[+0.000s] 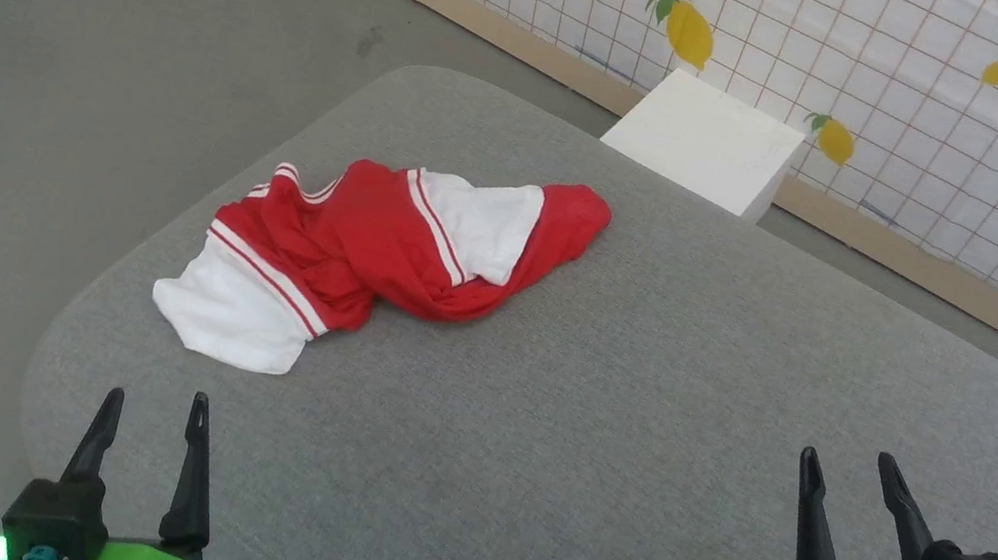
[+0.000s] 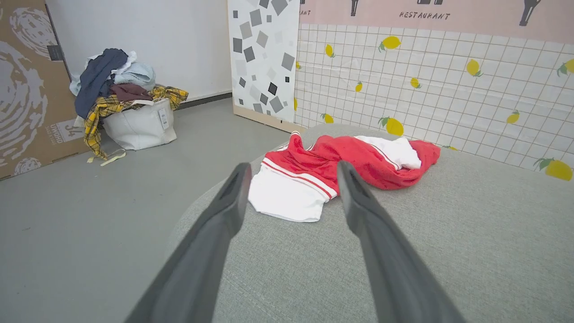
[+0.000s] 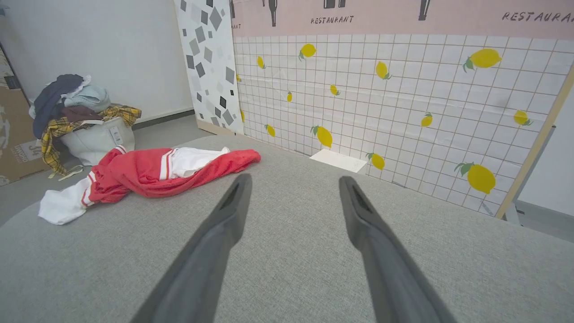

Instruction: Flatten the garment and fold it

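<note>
Grey bench (image 1: 597,418) carries the garment (image 1: 362,247), crumpled toward its far-left corner, so flattening isn't begun. Left gripper (image 1: 156,400) & right gripper (image 1: 846,458) hover near the front edge, jaws apart, empty. Next move prob. calls for reaching fwd to pinch two edges and spread them.

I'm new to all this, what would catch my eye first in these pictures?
A crumpled red-and-white jersey shirt lies bunched on the far left part of a grey fabric-covered table. Nearer the camera, the left gripper and right gripper stand open and empty at the lower corners of the head view. Behind the table runs a tiled wall panel printed with yellow lemons.
</note>
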Controlling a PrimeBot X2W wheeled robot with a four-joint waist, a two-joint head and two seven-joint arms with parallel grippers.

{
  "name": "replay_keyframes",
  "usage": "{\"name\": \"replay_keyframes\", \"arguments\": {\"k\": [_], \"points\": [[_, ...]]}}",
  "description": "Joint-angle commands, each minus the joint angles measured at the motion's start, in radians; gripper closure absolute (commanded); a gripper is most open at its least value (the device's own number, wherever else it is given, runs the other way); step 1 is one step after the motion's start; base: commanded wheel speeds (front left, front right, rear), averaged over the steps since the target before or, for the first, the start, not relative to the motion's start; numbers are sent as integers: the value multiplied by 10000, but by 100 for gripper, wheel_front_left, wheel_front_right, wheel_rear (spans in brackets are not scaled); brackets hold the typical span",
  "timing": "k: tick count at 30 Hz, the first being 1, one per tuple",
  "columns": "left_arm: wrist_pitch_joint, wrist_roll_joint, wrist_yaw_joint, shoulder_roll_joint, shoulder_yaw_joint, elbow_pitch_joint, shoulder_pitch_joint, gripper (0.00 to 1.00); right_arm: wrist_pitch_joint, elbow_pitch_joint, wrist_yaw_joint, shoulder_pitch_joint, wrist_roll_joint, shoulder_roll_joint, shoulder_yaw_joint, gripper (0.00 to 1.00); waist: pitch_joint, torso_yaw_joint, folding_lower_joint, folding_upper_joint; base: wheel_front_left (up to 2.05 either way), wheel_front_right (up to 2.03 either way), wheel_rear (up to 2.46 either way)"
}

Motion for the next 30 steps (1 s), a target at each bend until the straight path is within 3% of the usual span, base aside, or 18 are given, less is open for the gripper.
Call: {"name": "replay_keyframes", "arguments": {"k": [1, 13, 26, 30], "points": [[-130, -30, -3, -44, 40, -39, 204, 0, -101, 76, -14, 65, 82, 3, -21, 0, -33, 83, -1, 0, 0, 0, 0], [-376, -141, -53, -51, 148, -20, 360, 0, -346, 333, -15, 73, 228, 3, -23, 0, -185, 584, -1, 0, 0, 0, 0], [-387, -173, -137, -54, 102, 58, 263, 0, -356, 383, -15, 56, 221, 3, -29, 0, -144, 501, -1, 0, 0, 0, 0], [49, -881, -557, -16, -73, 32, -798, 0, -342, 222, -15, -27, 40, 3, -173, 0, 180, 530, -1, 0, 0, 0, 0]]}}
